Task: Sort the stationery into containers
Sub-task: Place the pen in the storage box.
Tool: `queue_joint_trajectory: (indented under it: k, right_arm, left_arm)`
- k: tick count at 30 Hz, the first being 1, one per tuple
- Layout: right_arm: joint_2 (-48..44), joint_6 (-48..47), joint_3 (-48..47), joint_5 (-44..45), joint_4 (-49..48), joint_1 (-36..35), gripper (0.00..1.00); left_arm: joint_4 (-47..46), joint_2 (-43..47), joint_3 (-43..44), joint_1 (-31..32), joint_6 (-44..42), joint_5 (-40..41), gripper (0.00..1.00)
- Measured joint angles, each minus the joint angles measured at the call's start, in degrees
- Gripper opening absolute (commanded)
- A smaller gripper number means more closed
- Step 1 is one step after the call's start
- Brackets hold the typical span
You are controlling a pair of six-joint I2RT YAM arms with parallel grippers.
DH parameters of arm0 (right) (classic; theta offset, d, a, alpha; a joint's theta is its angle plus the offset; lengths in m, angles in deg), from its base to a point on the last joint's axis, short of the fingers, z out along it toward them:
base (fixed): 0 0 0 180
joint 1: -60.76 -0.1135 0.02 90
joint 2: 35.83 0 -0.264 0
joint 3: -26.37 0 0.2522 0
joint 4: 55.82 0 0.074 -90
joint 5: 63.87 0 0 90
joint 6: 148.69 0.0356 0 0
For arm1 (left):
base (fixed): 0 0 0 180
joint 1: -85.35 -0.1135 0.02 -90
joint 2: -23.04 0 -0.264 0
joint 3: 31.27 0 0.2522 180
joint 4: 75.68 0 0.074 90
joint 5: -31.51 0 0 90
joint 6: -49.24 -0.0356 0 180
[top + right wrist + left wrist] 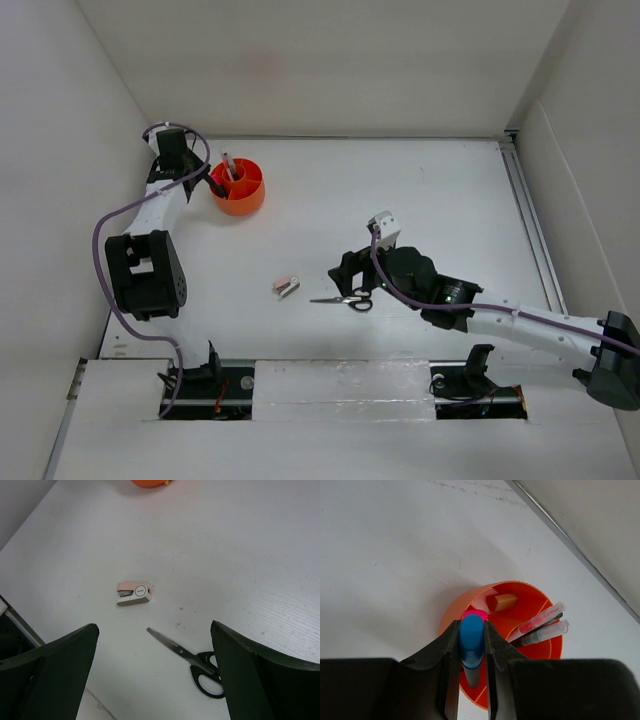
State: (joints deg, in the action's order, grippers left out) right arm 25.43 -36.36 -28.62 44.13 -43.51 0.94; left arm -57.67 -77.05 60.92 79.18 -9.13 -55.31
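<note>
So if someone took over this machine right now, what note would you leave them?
Left gripper: shut on the blue-capped highlighter, over the orange tub.
Right gripper: open, hovering above the scissors, holding nothing.
Done: eraser, pens and a pink-capped highlighter are in the tub.
Left: drop the held highlighter in, then fetch the scissors and the stapler, both lying on the table.
</note>
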Motion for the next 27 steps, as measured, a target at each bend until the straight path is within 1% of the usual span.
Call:
queue_joint_trajectory:
  k: [7,8,9,12,13,15,16,17,19,21,22,27]
  right_arm:
    - [-1.2,0.02,0.92,-0.02,0.02,0.0,1.0]
    - [-1.44,0.02,0.96,-0.02,0.24,0.0,1.0]
    - [-1.64,0.02,0.96,-0.02,0.24,0.0,1.0]
    - [-2.14,0.02,0.96,-0.04,0.2,0.0,1.0]
    - [-2.32,0.02,0.96,-0.04,0.22,0.0,1.0]
    - [-2.58,0.02,0.96,-0.04,0.2,0.0,1.0]
    - [-2.69,0.02,0.96,-0.04,0.22,0.0,1.0]
    - [-2.69,0.02,0.96,-0.04,0.2,0.0,1.0]
    - [-2.69,0.04,0.98,-0.04,0.22,0.0,1.0]
    - [-2.69,0.04,1.05,-0.04,0.2,0.0,1.0]
    - [-2.67,0.07,1.05,-0.04,0.22,0.0,1.0]
    - [-1.03,0.02,1.05,-0.22,0.11,0.0,1.0]
  left_arm:
    - [-1.51,-2.32,0.0,0.0,1.27,-1.81,0.01]
    - [-1.44,-2.64,0.0,0.0,1.46,-2.03,0.05]
    - [-1.44,-2.93,0.0,0.0,1.68,-2.16,0.14]
    - [-1.25,-3.3,0.0,0.0,2.1,-2.58,0.29]
    - [-1.18,-3.3,0.0,0.0,2.16,-2.69,0.37]
    - [-1.4,-3.23,0.0,0.0,2.54,-2.99,0.46]
    - [-1.4,-3.21,0.0,0.0,2.73,-3.06,0.51]
    - [-1.33,-3.13,0.0,0.0,2.82,-3.21,0.59]
    - [-1.01,-2.45,-0.02,0.0,3.3,-3.56,0.68]
    - [-0.39,-0.57,-0.26,0.0,3.52,-3.69,0.82]
    - [-0.04,0.83,-0.37,0.0,3.65,-3.65,1.0]
    - [1.64,12.13,-0.96,0.0,3.96,-2.91,1.0]
